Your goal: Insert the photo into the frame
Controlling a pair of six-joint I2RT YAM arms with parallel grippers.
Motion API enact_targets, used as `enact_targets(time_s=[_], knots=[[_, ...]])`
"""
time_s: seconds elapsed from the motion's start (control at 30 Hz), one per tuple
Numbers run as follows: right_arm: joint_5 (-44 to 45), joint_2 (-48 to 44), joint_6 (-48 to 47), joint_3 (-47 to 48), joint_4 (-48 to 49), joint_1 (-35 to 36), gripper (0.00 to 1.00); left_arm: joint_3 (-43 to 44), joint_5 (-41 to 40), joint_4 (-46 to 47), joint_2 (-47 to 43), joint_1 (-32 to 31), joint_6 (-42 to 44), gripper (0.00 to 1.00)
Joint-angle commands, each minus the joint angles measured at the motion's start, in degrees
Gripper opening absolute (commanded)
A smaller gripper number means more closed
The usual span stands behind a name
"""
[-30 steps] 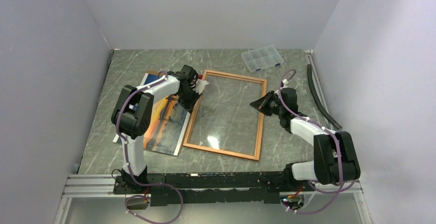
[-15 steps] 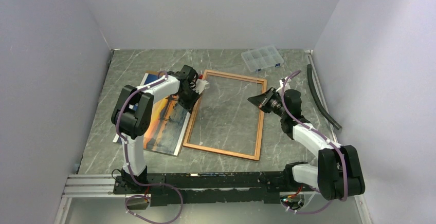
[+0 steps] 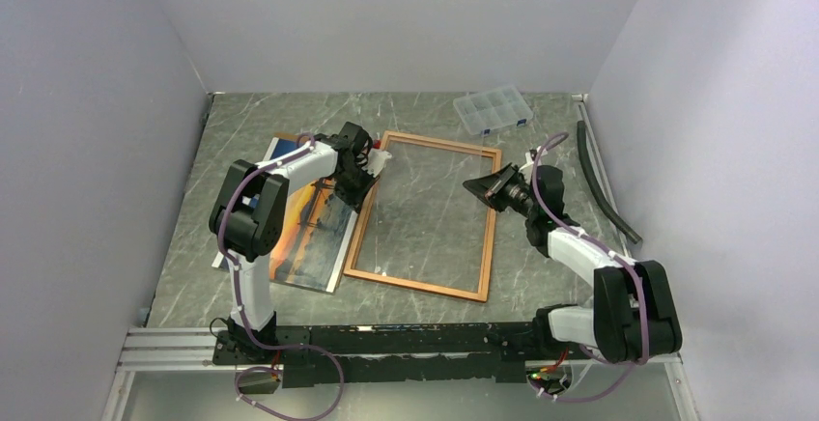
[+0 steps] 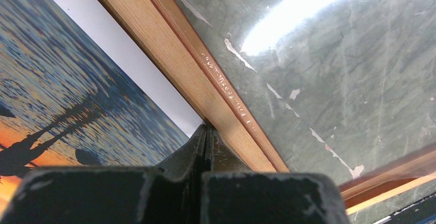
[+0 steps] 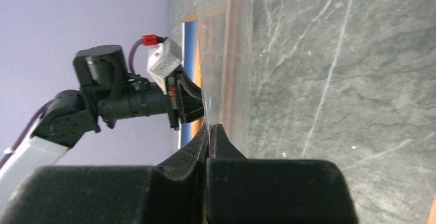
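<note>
Photo (image 3: 311, 233) seems partly hidden under left arm (image 3: 297, 158).

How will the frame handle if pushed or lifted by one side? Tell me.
Probably stiff: the frame has a wooden border all round. Likely fragile and slippery: its clear pane throws glare. Flat and thin, it should slide when pushed, not tip.

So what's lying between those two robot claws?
The frame fills that stretch, from the left gripper to the right gripper, tabletop showing through its pane. Clearest in the top view.

box (image 3: 494, 110): clear, compartmented, far right | black strip (image 3: 580, 136): right edge | tabletop (image 3: 241, 131): green marble
</note>
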Motion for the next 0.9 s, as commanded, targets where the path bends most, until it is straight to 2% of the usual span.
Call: enact_targets(time_s=[0.0,0.57,0.87], knots=[[-3.94,-3.06,5.16,2.57,3.71,1.02,0.00,1.03,3.27,2.24,0.74,-1.14,0.38,0.02],[-3.47,-5.23,6.22,3.35,1.05,1.18,0.00,0.51,3.92,2.10,-1.19,-0.43,-0.03,0.03],[1.37,-3.20,4.59,0.53,-3.18,1.03,0.00,-0.21,4.34,2.39,-1.32,-0.43,-0.07,0.03]])
